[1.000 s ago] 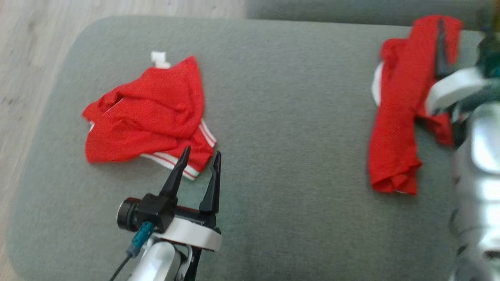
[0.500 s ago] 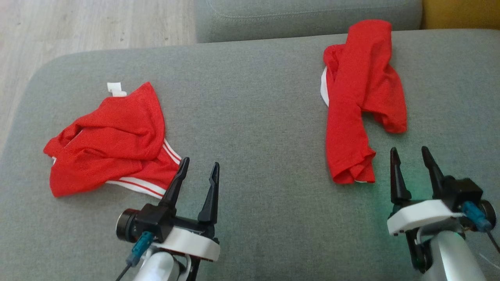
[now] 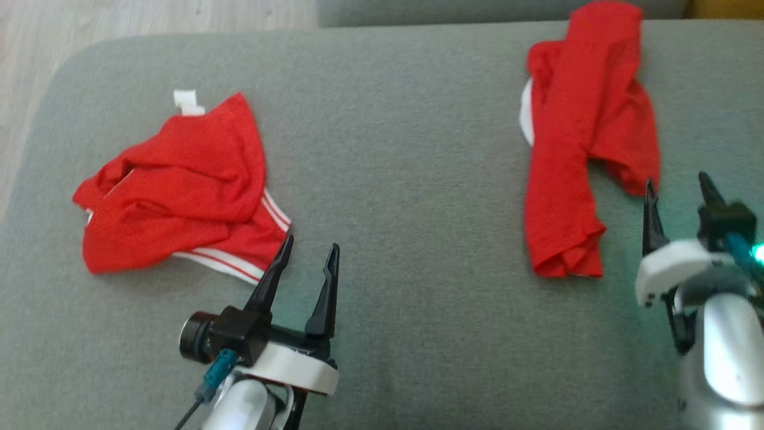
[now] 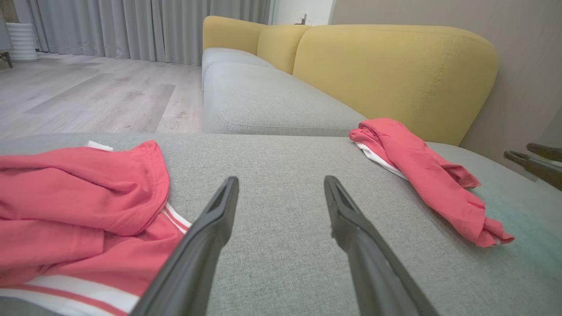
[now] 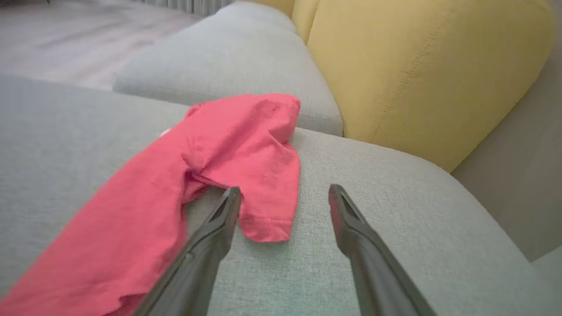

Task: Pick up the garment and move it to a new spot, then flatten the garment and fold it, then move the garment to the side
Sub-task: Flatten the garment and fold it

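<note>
Two crumpled red garments lie on the grey cushion [image 3: 394,179]. The left garment [image 3: 173,185], with white stripes, is bunched just ahead and left of my left gripper [image 3: 311,243], which stands open and empty; its left fingertip is close to the striped hem [image 4: 79,298]. The right garment [image 3: 573,149] is a long twisted heap. My right gripper [image 3: 677,179] is open just right of it, near a hanging flap. In the right wrist view the right gripper [image 5: 284,189] is low over the cushion, its left finger by that flap [image 5: 263,193].
A yellow sofa back [image 4: 386,74] rises behind the cushion, with another grey seat [image 4: 263,96] beyond. Wooden floor [image 3: 36,36] lies past the cushion's rounded left edge. Bare cushion stretches between the two garments.
The head camera has swung, shifting the whole picture. My right gripper came down off the right garment and now stands further back beside its flap. The left gripper has stayed put.
</note>
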